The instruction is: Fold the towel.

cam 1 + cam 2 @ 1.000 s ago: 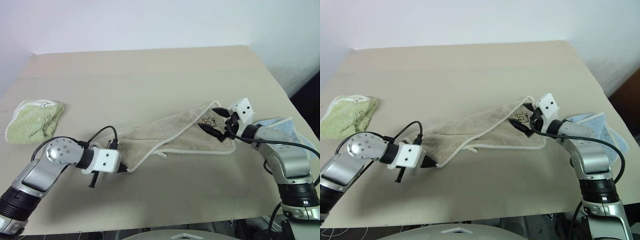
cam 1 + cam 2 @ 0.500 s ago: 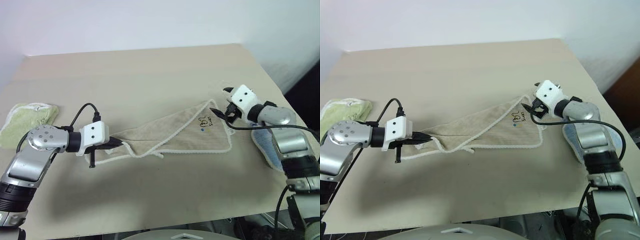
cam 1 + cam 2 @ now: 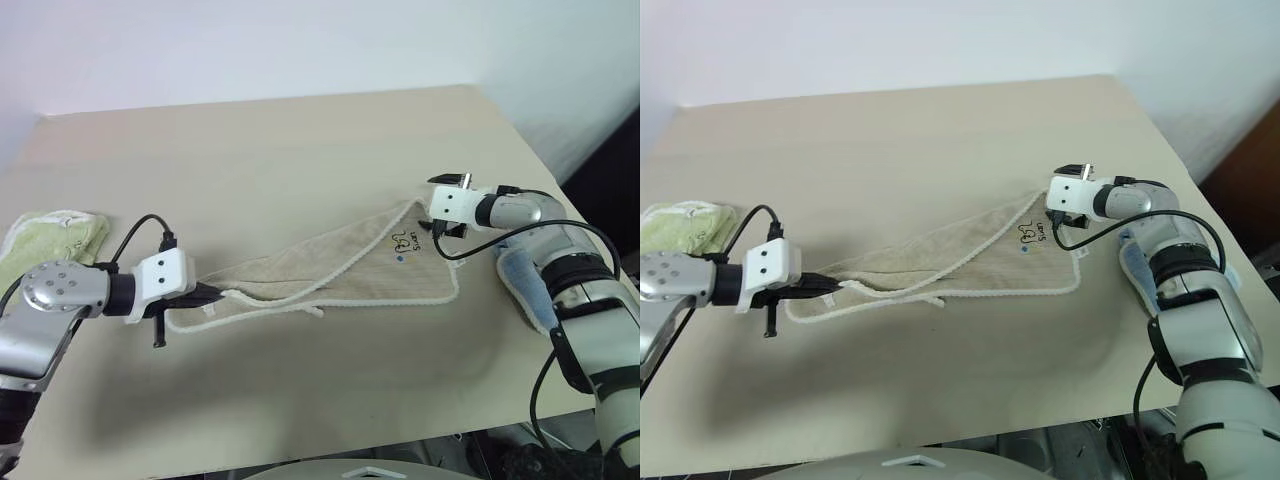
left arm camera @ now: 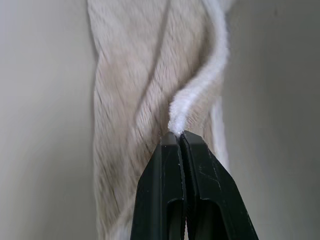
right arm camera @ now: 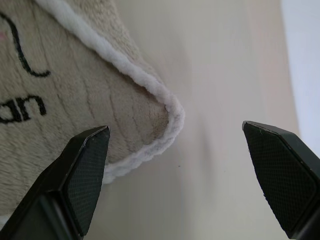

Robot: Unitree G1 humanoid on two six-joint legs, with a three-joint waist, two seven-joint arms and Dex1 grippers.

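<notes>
Change: left gripper (image 3: 215,293) has drawn its towel (image 3: 340,270) corner further left; cloth now stretched long and flat on table (image 3: 300,150).
Right gripper (image 5: 175,180): has swung out to the far right corner by the printed mark; jaws wide apart, corner lying between them, nothing held.
Left gripper: clamped tight on the white edging.
Towel: mid-table, skewed.
Meaning: likely spreading before the fold; right corner looks next to be pinched.

Cut off at the tabletop's left edge: green towel (image 3: 45,235). Half hidden behind right arm: blue towel (image 3: 522,285). Illegible: towel's (image 3: 330,270) dark print.
</notes>
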